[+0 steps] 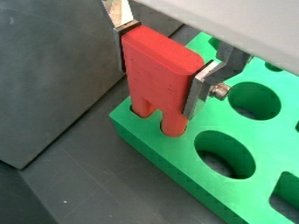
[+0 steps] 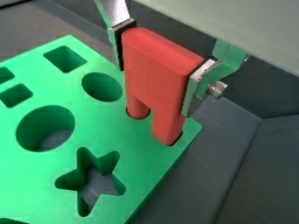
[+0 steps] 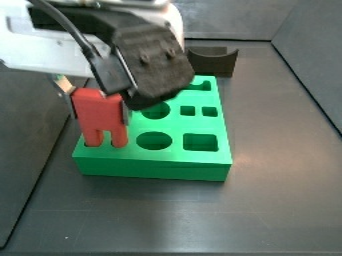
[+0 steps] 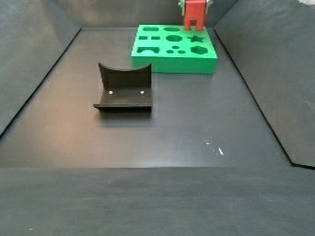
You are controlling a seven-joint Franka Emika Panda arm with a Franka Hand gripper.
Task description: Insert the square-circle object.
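- The gripper (image 2: 162, 66) is clamping the square-circle object (image 2: 156, 80) upright, jaws closed on its flanks.
- Its prongs are entering holes at the green board (image 2: 47, 179) corner.
- Judged mid-insertion; next, pressing straight down.

Red block (image 4: 194, 13) at green board's (image 4: 174, 57) far corner.

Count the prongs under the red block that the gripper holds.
2. Both hang side by side beneath the square-circle object, which is clamped in the gripper, at a corner of the green board. Neither is hidden.
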